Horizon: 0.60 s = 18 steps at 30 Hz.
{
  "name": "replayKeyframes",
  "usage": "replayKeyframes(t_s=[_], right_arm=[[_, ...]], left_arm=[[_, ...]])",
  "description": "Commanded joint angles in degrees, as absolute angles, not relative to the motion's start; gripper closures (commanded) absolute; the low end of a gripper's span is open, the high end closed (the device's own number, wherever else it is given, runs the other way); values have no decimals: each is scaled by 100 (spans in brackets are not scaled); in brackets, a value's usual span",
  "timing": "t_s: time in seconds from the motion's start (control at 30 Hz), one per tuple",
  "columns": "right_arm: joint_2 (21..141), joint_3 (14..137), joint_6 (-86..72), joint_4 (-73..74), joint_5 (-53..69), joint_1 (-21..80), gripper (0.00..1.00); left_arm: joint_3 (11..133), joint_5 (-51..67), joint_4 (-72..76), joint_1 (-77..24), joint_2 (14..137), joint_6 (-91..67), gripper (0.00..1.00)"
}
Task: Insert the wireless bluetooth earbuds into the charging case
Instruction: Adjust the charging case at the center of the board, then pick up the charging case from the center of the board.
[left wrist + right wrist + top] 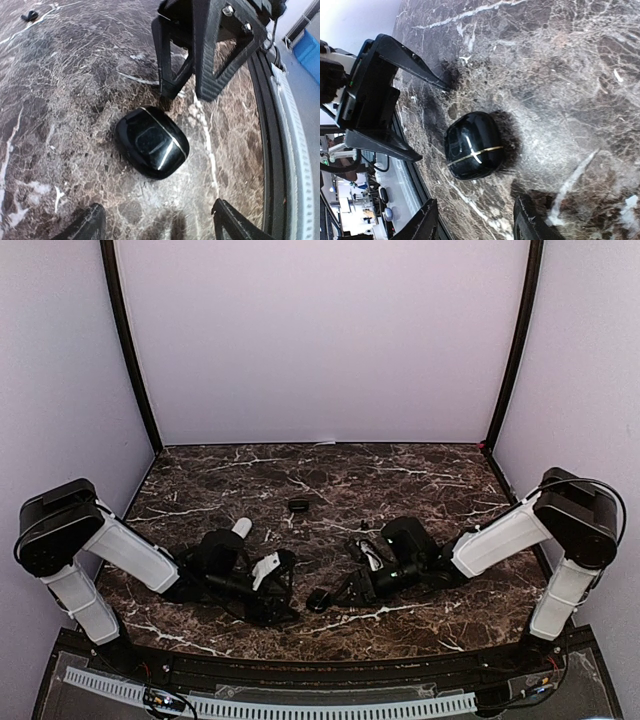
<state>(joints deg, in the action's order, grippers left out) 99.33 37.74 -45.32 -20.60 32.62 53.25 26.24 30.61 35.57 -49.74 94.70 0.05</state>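
Observation:
A glossy black charging case (152, 142) with a thin gold seam lies shut on the marble table, near its front edge. It also shows in the top view (318, 600) and the right wrist view (472, 145). My left gripper (157, 225) is open, its fingertips just short of the case with nothing between them. Facing it from the other side, my right gripper (475, 225) is open and empty too, the case a little ahead of its tips. One small black piece (30, 15), seemingly an earbud, lies far off toward the table's middle (298, 505).
The two grippers point at each other with the case between them; the right gripper's fingers (200, 55) stand close to the right of the case. The table's black front rail (272, 150) runs a good hand's width in front of the case. Purple walls close the back and sides.

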Motion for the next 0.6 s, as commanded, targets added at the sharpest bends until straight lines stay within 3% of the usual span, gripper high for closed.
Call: replayKeyframes(t_s=[0.0,0.13,0.57], right_arm=[[10040,3730,-4823,-2638,3398,5396,52],[10209,3871,-4813,-2686,3482,5394,55],[10625,4341,-4675,-2557,3596,5392,56]], left_arm=[[2818,3189,3152,-4992,9541,705,31],[2975,3476,2945,-4997,9764,749,43],[3006,3764,3529,-5110,10046,416,57]])
